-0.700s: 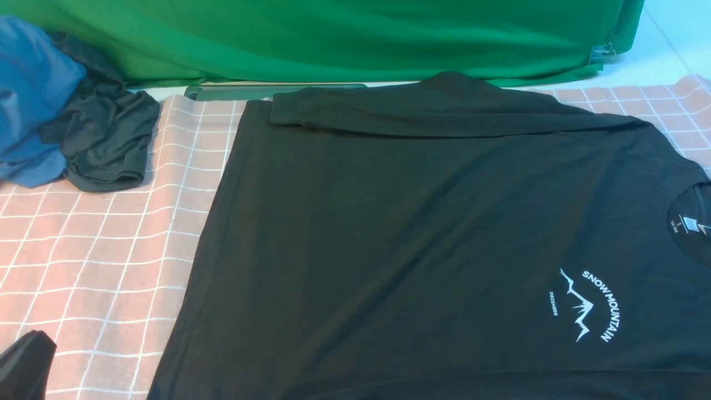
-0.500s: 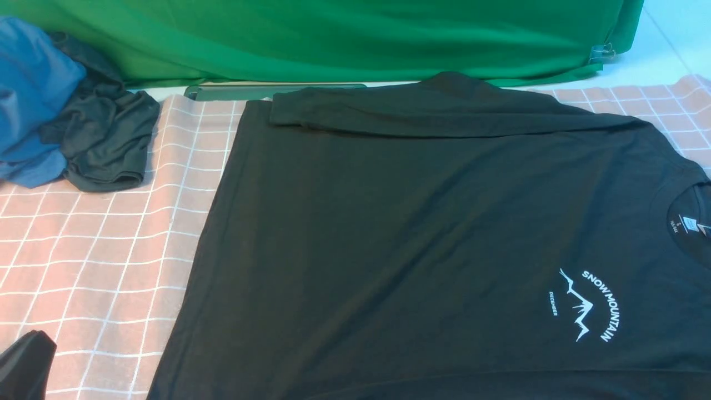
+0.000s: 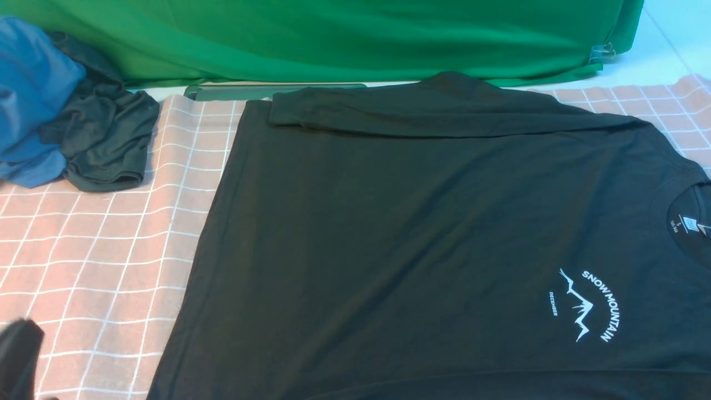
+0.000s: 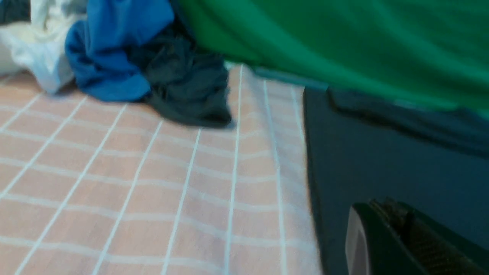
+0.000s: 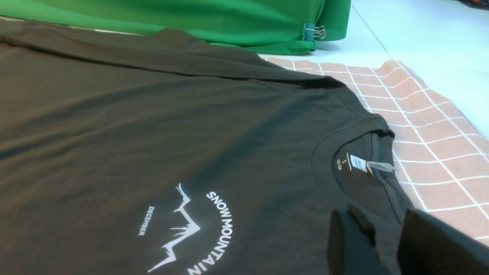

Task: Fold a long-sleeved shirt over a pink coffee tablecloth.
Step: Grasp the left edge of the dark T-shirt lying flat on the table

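Long-sleeved shirt [image 3: 389, 239] lies flat on the pink coffee tablecloth [image 3: 100, 250] in the front view, collar [image 3: 689, 222] at 3 o'clock, hem [image 3: 189, 250] at 9, one sleeve [image 3: 433, 114] laid across at 12. In the left wrist view, the left end effector [image 4: 386, 229] hovers closed near the hem and should open before pinching. In the right wrist view, the right end effector [image 5: 382, 244] hovers above the cloth near the collar, jaws partly apart; it grips nothing yet, so it should grip before lifting both ends level.
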### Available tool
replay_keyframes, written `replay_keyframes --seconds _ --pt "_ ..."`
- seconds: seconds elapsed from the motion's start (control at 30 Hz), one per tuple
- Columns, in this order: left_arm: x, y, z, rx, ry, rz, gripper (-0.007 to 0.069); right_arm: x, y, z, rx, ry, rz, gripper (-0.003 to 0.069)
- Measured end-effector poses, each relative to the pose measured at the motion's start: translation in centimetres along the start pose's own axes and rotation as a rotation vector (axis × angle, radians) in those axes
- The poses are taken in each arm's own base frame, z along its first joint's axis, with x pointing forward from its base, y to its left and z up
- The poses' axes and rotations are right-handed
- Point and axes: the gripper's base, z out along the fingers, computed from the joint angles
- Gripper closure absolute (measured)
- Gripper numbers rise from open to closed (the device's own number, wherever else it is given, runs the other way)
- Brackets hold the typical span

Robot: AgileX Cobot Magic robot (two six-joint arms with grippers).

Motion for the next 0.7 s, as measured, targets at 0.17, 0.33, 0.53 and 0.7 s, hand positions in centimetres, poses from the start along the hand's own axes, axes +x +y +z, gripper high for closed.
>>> replay_keyframes --seconds 0.17,0.33,0.53,0.7 --pt "-2.5 -0.2 -0.3 0.084 -0.263 -0.480 0.0611 0.0 0.0 0.0 0.000 0.000 0.000 0.0419" --pt "-4.2 0.3 -1.0 0.112 -0.471 -0.595 0.0611 0.0 0.0 0.0 0.000 0.000 -0.002 0.0419" --pt "-6.2 0.5 -2.5 0.228 -0.736 -0.730 0.0611 -1.2 -0.1 -0.1 -0.012 -0.137 0.284 0.0419" --pt "-10.6 -1.4 -3.0 0.342 -0.702 -0.700 0.0611 -2.8 -0.6 -0.5 -0.030 -0.328 0.588 0.0419"
